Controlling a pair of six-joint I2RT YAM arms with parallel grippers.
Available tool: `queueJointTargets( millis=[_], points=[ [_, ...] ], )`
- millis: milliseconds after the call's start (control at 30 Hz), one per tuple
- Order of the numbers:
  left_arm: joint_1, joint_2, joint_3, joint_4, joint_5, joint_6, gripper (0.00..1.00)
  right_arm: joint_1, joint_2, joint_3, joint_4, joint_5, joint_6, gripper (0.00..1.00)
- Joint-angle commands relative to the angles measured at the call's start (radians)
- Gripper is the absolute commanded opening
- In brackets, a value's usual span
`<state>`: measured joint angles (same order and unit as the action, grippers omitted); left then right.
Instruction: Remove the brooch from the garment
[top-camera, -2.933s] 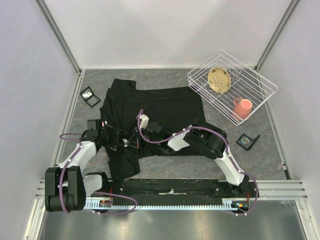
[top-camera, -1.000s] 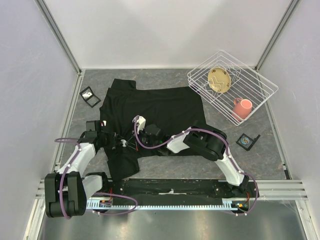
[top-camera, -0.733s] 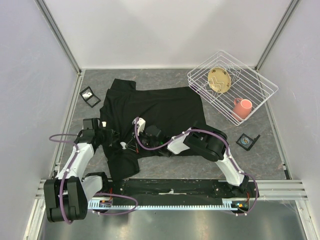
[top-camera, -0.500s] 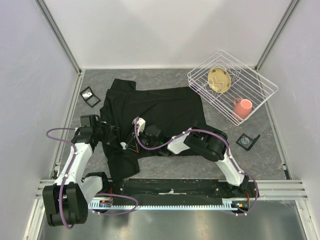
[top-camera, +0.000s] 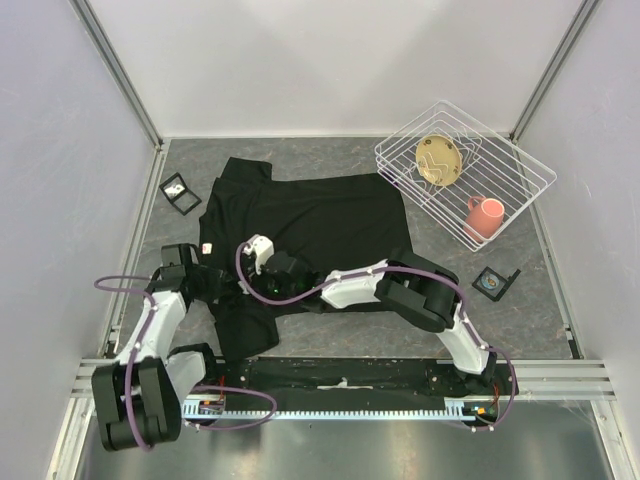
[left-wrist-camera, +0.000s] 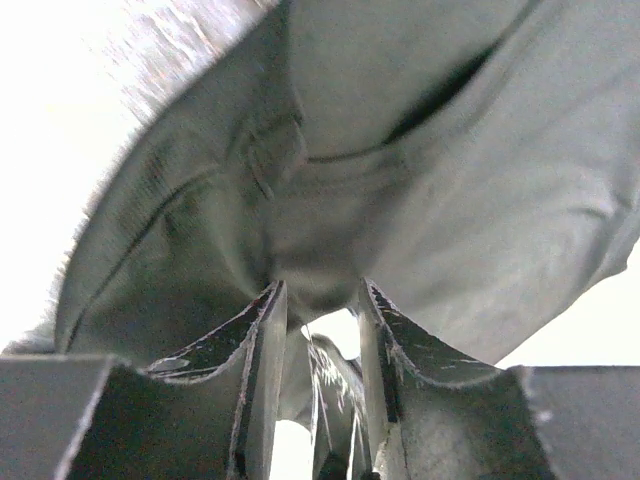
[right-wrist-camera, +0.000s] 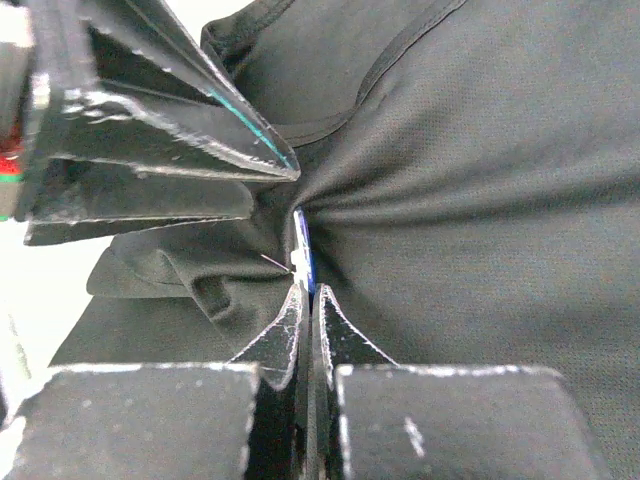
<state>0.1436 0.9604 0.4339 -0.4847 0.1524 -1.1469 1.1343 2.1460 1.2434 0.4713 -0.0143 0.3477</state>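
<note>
The garment is a black T-shirt spread on the grey table. Its lower left part is bunched where both grippers meet. My right gripper is shut on the brooch, a thin blue and white edge standing out of the puckered fabric. In the top view the right gripper reaches in from the right and the brooch is hidden. My left gripper is part open at a fold of the garment just beside the brooch. Its fingers show at the upper left of the right wrist view.
A white wire rack at the back right holds a tan plate and a pink mug. Small black boxes lie at the left and right of the shirt. Walls close in the table on three sides.
The right gripper has turned over the shirt's lower left part. The left arm swung back toward the wall, and the fabric between the grippers is more gathered.
</note>
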Motion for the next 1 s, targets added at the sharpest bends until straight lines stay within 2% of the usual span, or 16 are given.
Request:
queueJointTargets(
  millis=[0,167,267,400,567,733,767,833,900,933,967],
  points=[
    [0.077,0.11,0.008,0.092,-0.004,-0.017,0.41,0.039,-0.021,0.086,-0.167,0.171,-0.104,0.0],
    [0.16,0.247,0.049,0.084,-0.014,0.053,0.36,0.087,-0.002,0.174,-0.304,0.374,-0.168,0.0],
    [0.206,0.258,0.048,0.077,-0.053,0.081,0.35,0.107,0.009,0.221,-0.371,0.476,-0.211,0.0],
    [0.283,0.27,0.032,0.092,-0.047,0.121,0.34,0.122,0.017,0.245,-0.418,0.539,-0.256,0.0],
    [0.286,0.224,0.054,0.078,-0.005,0.159,0.34,0.116,-0.047,0.206,-0.421,0.528,-0.217,0.0],
    [0.252,0.102,0.071,0.071,0.111,0.199,0.53,0.059,-0.178,0.127,-0.438,0.369,-0.153,0.0],
    [0.214,0.075,0.083,0.064,0.122,0.206,0.55,0.041,-0.239,0.073,-0.438,0.332,-0.115,0.0],
    [0.16,-0.007,0.107,0.041,0.109,0.236,0.61,-0.039,-0.302,-0.023,-0.427,0.164,-0.073,0.0],
    [0.067,-0.061,0.147,0.023,0.086,0.271,0.63,-0.124,-0.4,-0.102,-0.384,0.033,-0.033,0.0],
    [0.032,-0.09,0.16,0.023,0.081,0.307,0.63,-0.152,-0.432,-0.175,-0.373,-0.081,-0.027,0.0],
    [-0.042,-0.136,0.176,0.044,0.081,0.328,0.63,-0.177,-0.496,-0.206,-0.367,-0.128,-0.023,0.0]
  ],
)
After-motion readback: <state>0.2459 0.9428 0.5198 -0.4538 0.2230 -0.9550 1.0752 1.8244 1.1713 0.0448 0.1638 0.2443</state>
